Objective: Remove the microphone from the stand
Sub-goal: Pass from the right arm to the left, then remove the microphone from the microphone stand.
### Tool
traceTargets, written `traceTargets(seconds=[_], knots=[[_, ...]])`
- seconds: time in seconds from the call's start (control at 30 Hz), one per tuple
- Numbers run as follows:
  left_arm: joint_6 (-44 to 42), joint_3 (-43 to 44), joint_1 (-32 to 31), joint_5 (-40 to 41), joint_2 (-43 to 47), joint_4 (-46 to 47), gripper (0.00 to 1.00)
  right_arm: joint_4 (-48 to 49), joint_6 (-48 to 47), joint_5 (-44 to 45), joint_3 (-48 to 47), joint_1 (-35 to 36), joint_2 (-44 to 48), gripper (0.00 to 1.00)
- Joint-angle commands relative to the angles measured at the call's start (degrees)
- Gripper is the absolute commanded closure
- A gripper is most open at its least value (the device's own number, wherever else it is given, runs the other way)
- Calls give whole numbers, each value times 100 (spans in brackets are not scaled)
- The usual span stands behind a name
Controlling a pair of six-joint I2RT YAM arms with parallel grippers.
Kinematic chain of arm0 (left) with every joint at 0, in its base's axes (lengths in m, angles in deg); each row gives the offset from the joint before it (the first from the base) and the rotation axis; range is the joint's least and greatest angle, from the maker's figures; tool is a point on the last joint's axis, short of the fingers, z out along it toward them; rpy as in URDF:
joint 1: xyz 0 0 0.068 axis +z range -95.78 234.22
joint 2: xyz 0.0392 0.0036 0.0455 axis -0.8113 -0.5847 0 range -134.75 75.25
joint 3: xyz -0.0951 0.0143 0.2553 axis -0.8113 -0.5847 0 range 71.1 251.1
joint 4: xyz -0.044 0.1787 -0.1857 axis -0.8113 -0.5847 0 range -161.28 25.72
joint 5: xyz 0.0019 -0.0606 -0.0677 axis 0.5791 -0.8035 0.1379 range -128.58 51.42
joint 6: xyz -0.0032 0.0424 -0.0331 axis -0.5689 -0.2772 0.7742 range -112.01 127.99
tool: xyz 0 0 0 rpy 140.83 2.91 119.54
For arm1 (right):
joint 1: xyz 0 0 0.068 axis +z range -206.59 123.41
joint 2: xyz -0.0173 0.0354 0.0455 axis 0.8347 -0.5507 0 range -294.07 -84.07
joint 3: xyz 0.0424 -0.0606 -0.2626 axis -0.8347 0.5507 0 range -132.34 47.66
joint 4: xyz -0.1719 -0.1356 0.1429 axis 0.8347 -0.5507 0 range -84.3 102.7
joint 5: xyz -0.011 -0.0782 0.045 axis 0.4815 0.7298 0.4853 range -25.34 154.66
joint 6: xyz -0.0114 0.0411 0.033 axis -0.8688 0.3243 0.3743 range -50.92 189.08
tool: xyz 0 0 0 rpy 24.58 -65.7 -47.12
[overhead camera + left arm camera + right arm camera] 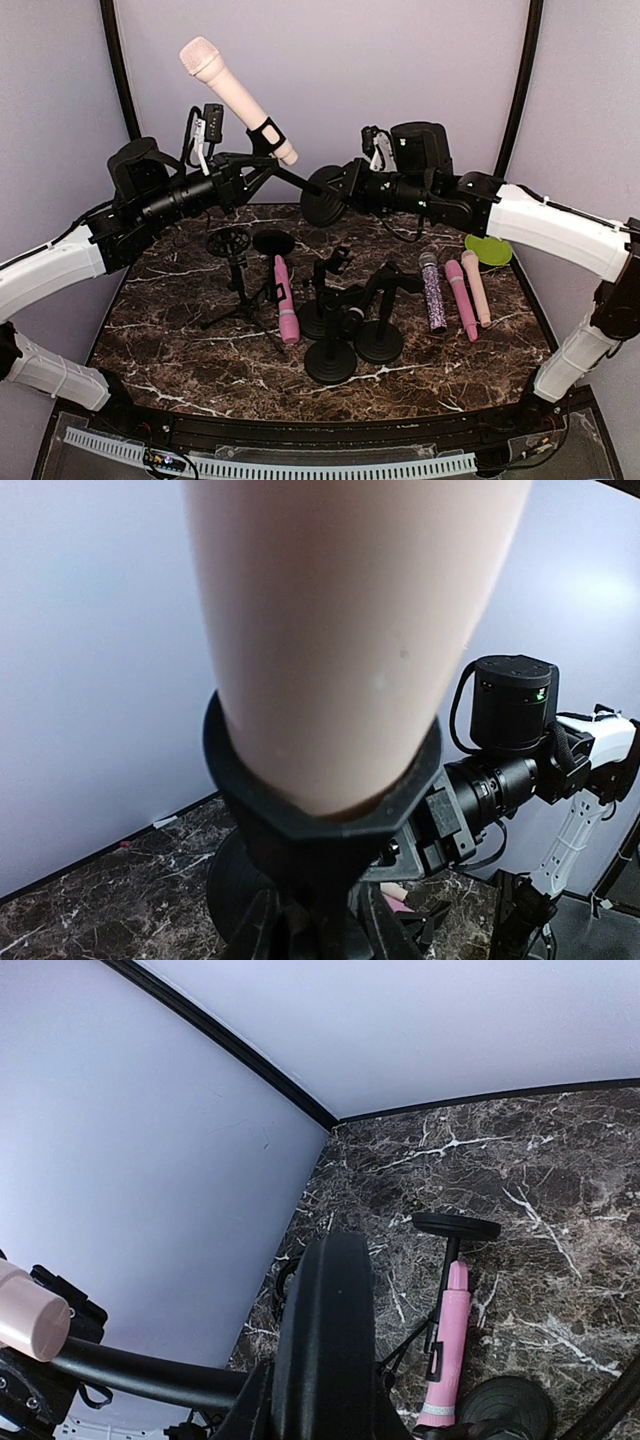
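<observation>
A pale pink microphone (pixel 232 82) sits in the black clip (pixel 266 132) of a stand held in the air above the table. My left gripper (pixel 243 172) is shut on the stand's stem just under the clip. In the left wrist view the microphone body (pixel 350 630) fills the frame above the clip ring (pixel 320 805), with my fingers (pixel 250 925) at the bottom. My right gripper (pixel 340 190) is shut on the stand's round black base (pixel 320 198). The right wrist view shows the base edge-on (pixel 325 1330), the stand's pole (pixel 130 1372) and the microphone's butt end (pixel 28 1312).
On the marble table (pixel 180 340) lie a bright pink microphone on a toppled stand (pixel 286 300), several upright black stands (pixel 331 352), three loose microphones (pixel 458 295) at the right and a green disc (pixel 488 249). Purple walls close in at the back.
</observation>
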Motion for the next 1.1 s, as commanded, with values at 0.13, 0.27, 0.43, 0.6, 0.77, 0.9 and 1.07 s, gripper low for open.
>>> traceTargets(seconds=[0.13, 0.27, 0.43, 0.6, 0.77, 0.9, 1.07], knots=[[-251, 563, 22, 27, 488, -695, 100, 1110, -658, -166, 248, 0, 670, 46], [-444, 747, 25, 173, 798, -1610, 100, 838, -1032, 195, 415, 0, 1033, 30], [-789, 794, 25, 126, 1178, -2919, 100, 443, -1663, 216, 440, 0, 1348, 21], [-1200, 124, 24, -460, 1608, -3675, 100, 578, -2182, -949, 487, 0, 1478, 15], [-1272, -895, 24, -1350, 1750, -3331, 100, 1083, -2343, -2257, 539, 111, 1336, 11], [-1296, -1356, 19, -1772, 1647, -2940, 100, 1185, -2597, -2566, 503, 402, 1137, 8], [-1390, -1716, 19, -2037, 1488, -2512, 100, 578, -3067, -1683, 381, 781, 765, 8]])
